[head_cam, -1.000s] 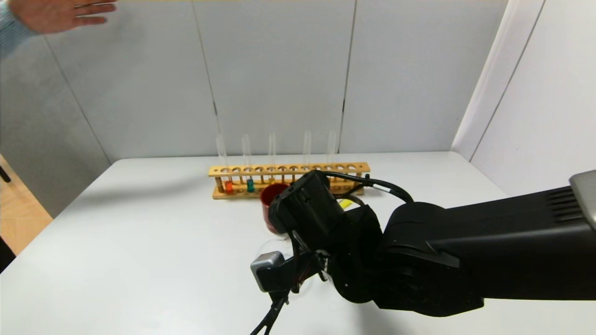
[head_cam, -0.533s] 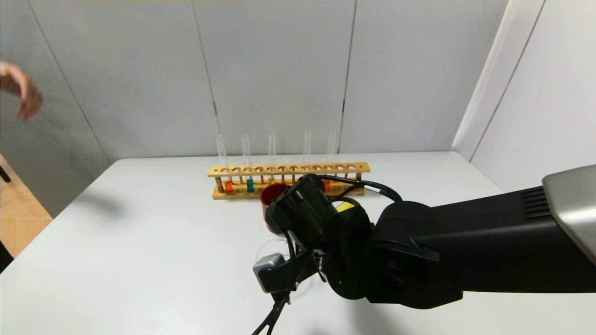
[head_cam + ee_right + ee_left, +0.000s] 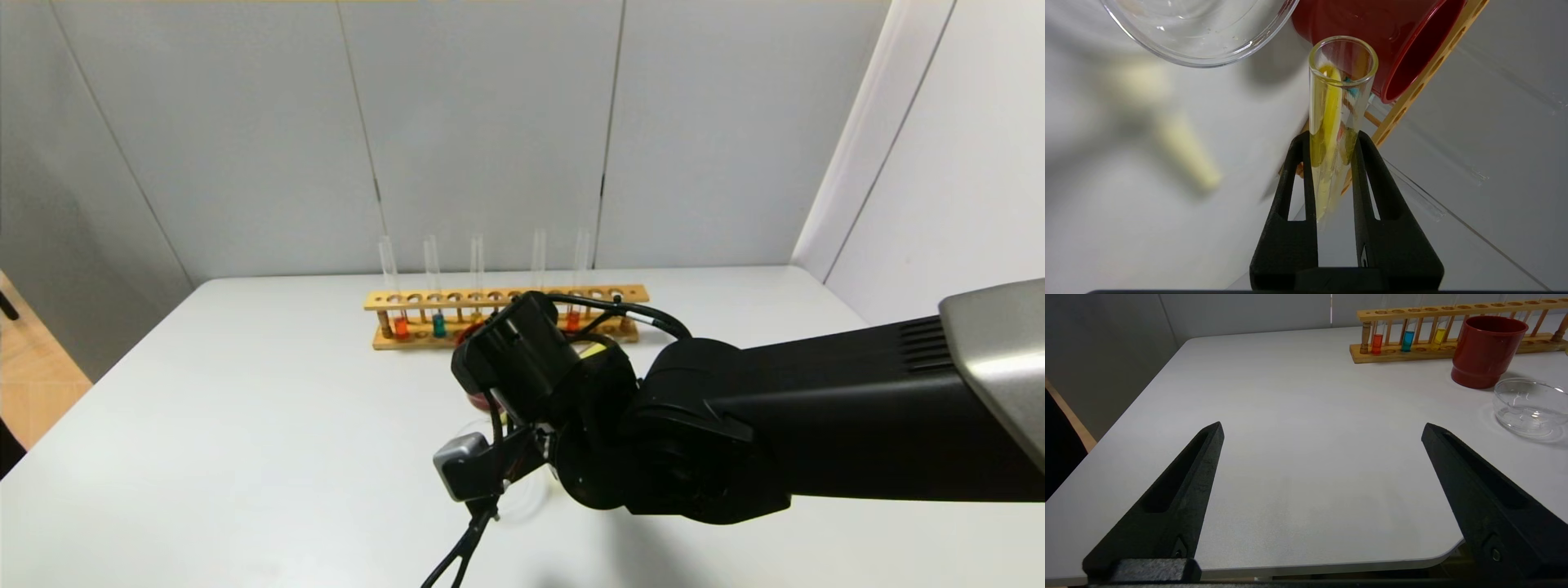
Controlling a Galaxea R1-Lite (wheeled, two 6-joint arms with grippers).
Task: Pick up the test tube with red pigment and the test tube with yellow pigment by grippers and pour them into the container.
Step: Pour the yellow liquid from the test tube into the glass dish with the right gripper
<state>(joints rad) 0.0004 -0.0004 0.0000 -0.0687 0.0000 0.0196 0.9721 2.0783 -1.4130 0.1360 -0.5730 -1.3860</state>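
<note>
Presently, the test tube with yellow pigment [image 3: 1341, 118] is clamped between the two black fingers [image 3: 1294, 192] of the right tool [image 3: 1331, 143], which is closed tight on the glass. The tube is tipped well off upright, its open mouth turned toward the container [image 3: 1200, 32], and the yellow liquid is spread along the inside wall toward the rim. In the head view the right tool is hidden under its own wrist, which is held over the middle of the bench [image 3: 245, 425], with the container [image 3: 506, 482] partly seen below it at about 7 o'clock from the wrist.

A dark red cup [image 3: 1484, 351] is seen just beyond the container [image 3: 1529, 406], at its 11 o'clock, close beside it. Behind the cup, at 12 o'clock, a wooden rack [image 3: 506, 314] is stood along the far side of the bench. Of the two orange-red tubes in the rack, it cannot be told which is the test tube with red pigment. A teal tube [image 3: 438, 325] is slotted near the rack's left end.

The left tool [image 3: 1323, 433] is held low over the near edge of the bench, well apart from everything, with its fingers [image 3: 1180, 498] spread wide and nothing between them.
</note>
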